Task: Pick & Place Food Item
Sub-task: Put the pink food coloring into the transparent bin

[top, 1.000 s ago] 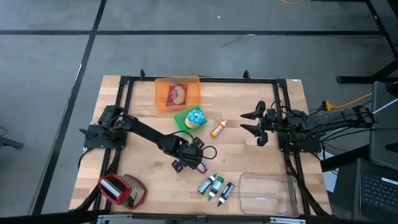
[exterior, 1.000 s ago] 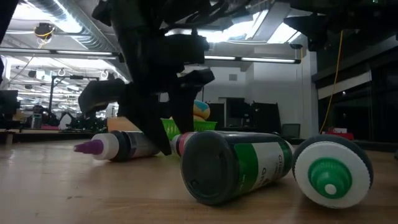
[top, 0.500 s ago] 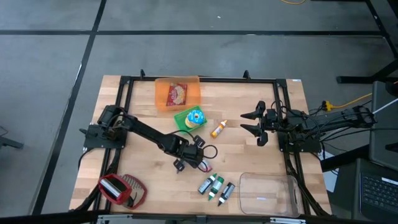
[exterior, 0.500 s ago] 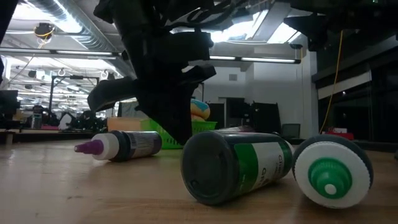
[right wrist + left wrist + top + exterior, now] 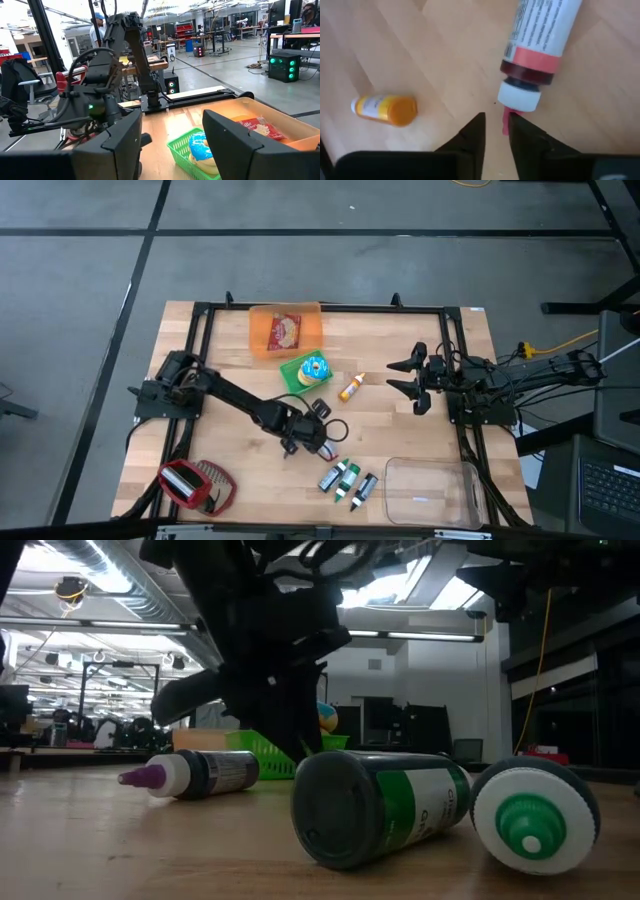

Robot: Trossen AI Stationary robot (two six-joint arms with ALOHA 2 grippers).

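Note:
A white-labelled bottle (image 5: 540, 30) with a red band, a white cap and a thin red nozzle lies on its side on the wooden table (image 5: 400, 430). My left gripper (image 5: 496, 132) slants down at its nozzle end (image 5: 326, 448). The fingers stand a narrow gap apart with bare wood between them. The nozzle lies along the inner side of one finger. In the low view this gripper (image 5: 290, 735) is a dark shape behind the near bottles. My right gripper (image 5: 415, 385) hangs open and raised at the table's right side, fingers level (image 5: 170, 145). My left gripper comes slanting down from the table's left at the bottle's red nozzle (image 5: 505, 119), which lies beside one fingertip (image 5: 520, 134) and not pinched between the two. Whether that finger touches the nozzle, I cannot tell. The bottle lies flat on the table.
An orange bin (image 5: 285, 330) with a snack packet stands at the far edge, a green basket (image 5: 308, 370) with a round toy in front of it. A small yellow bottle (image 5: 350, 387), several bottles (image 5: 345, 480), a clear tub (image 5: 432, 492) and a red item (image 5: 195, 485) lie around.
My left gripper has stayed over the red-nozzled bottle. Its wrist has turned a little, and its fingers have drawn closer together than they were a second ago.

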